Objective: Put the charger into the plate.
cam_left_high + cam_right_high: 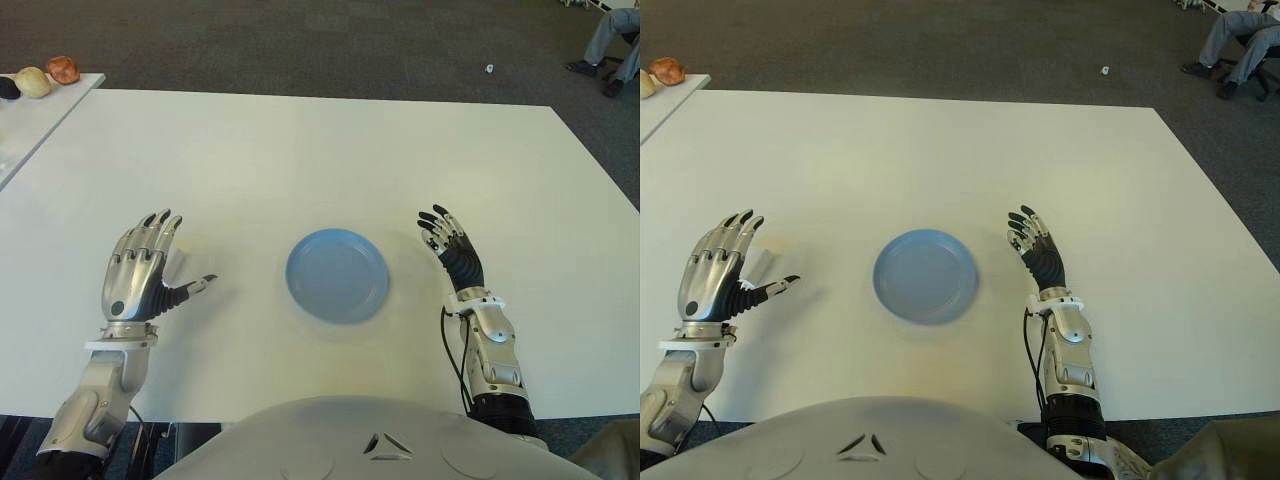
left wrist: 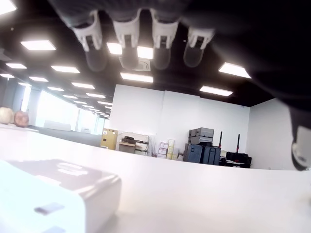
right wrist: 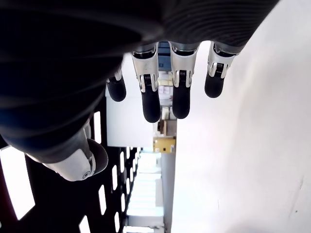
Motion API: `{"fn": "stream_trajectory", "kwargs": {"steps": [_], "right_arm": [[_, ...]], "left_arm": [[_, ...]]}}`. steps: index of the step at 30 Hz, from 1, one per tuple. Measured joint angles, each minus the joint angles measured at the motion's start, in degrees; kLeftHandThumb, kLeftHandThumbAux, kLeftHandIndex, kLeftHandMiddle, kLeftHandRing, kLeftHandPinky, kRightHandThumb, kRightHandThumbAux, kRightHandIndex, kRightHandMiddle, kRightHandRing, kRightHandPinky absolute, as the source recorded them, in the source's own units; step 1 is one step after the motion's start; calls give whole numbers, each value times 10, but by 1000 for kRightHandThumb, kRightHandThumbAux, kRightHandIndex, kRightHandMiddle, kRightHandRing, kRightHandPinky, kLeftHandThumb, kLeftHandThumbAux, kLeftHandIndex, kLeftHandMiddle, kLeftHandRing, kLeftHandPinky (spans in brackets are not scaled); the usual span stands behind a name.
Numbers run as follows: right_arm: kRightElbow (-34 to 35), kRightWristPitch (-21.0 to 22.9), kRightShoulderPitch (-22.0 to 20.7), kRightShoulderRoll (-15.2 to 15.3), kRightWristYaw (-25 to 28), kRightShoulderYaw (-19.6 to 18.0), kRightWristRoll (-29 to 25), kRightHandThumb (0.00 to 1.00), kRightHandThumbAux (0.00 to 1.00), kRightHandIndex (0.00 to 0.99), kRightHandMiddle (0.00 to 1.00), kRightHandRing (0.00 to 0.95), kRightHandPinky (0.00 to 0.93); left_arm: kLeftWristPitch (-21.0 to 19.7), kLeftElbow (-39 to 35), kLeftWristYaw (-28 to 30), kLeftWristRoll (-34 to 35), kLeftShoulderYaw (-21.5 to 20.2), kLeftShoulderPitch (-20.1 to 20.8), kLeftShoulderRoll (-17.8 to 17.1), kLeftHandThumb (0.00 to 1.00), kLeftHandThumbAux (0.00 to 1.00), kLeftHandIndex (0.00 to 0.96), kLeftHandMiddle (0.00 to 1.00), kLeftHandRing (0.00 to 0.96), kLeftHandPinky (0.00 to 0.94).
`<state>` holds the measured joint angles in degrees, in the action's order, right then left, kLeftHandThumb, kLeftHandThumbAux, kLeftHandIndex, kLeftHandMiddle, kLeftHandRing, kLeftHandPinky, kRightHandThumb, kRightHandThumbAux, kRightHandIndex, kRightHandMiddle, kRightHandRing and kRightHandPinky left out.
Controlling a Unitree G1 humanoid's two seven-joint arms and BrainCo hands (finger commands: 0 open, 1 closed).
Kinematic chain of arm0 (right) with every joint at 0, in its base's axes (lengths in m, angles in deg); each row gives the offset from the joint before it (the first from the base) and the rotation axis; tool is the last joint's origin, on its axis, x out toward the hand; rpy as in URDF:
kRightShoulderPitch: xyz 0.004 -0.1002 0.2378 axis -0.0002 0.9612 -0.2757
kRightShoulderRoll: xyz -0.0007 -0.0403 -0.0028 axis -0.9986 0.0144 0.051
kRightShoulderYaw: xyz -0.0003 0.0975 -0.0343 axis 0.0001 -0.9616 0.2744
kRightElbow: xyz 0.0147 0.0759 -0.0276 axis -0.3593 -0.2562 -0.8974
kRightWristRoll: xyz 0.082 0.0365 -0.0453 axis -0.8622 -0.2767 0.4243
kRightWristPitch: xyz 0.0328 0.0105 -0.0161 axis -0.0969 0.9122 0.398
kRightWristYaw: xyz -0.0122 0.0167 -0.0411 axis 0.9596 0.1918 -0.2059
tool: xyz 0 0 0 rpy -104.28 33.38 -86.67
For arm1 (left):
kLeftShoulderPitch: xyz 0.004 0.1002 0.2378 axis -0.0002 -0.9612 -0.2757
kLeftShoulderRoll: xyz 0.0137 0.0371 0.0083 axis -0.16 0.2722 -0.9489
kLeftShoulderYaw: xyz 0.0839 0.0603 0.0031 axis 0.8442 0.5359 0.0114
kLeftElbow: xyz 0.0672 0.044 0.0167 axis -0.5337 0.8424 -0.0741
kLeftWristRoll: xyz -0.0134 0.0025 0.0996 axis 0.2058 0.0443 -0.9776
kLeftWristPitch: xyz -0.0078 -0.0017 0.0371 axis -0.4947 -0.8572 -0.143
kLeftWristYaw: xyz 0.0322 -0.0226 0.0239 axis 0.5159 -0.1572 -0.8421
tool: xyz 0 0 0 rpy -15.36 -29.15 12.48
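The charger [image 2: 53, 194] is a small white block lying on the white table [image 1: 320, 150], just right of my left hand's fingers and hard to pick out in the eye views [image 1: 762, 266]. My left hand [image 1: 172, 250] is open beside it, fingers straight and thumb stretched toward the plate, holding nothing. The blue round plate [image 1: 337, 275] lies empty in the middle near the front edge. My right hand [image 1: 445, 235] shows just right of the plate, open, with fingers extended and nothing in them.
A second table at the far left carries a few round items [image 1: 35, 80]. A seated person's legs [image 1: 612, 45] show at the far right on dark carpet, with a small white scrap [image 1: 489, 69] on the floor.
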<state>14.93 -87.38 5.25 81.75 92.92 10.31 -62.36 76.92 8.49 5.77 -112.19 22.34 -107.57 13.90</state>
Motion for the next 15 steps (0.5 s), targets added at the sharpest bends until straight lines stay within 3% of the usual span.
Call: {"fn": "stream_trajectory", "kwargs": {"steps": [15], "right_arm": [[-12,-4,-2,1,2,0,0,0,616,93,213,161,72]], "left_arm": [[14,-7,34,22,-47,-25,-17,187,386,52,28,23,56]]}}
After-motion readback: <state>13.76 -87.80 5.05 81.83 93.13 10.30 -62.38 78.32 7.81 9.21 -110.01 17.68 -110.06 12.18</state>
